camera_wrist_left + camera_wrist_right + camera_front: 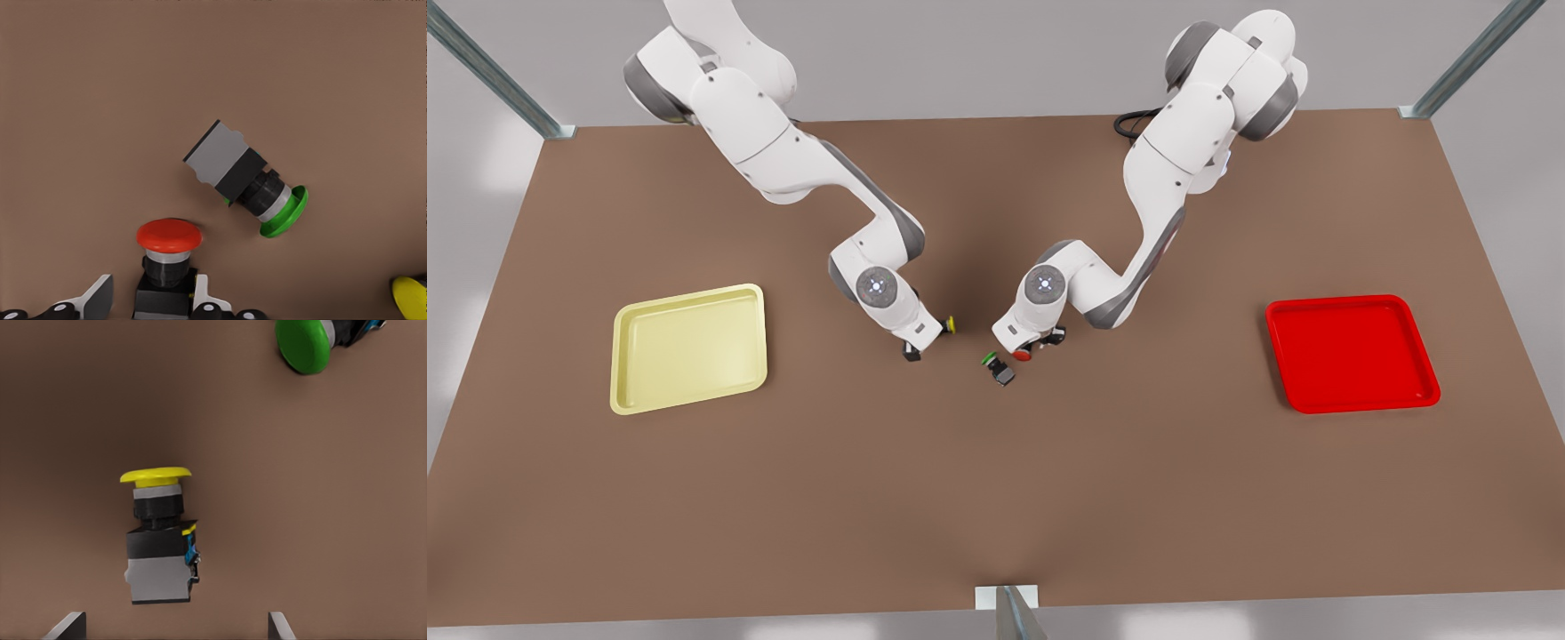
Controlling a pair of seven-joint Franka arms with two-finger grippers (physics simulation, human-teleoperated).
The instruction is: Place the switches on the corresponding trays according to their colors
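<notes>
We are looking at a matte brown table (996,498) carrying two shallow, smooth plastic trays with rounded corners and raised rims. The pale yellow tray (694,342) is lying toward the front view's left and the bright red tray (1352,351) toward its right, well apart.

Between them three small push-button switches are lying on their sides, each a blocky dark body with a grey end and a round domed cap. We are counting one yellow switch (160,540), one red switch (167,260) and one green switch (247,180) (the green one is lying just beside the red).

Two white arms are reaching down to the middle. The right gripper (927,340) is hovering over the yellow switch, its fingers (67,625) standing wide apart on either side of the body. The left gripper (1032,347) is sitting low at the red switch, its fingers (100,297) spread around the dark block, one of them close against it.
</notes>
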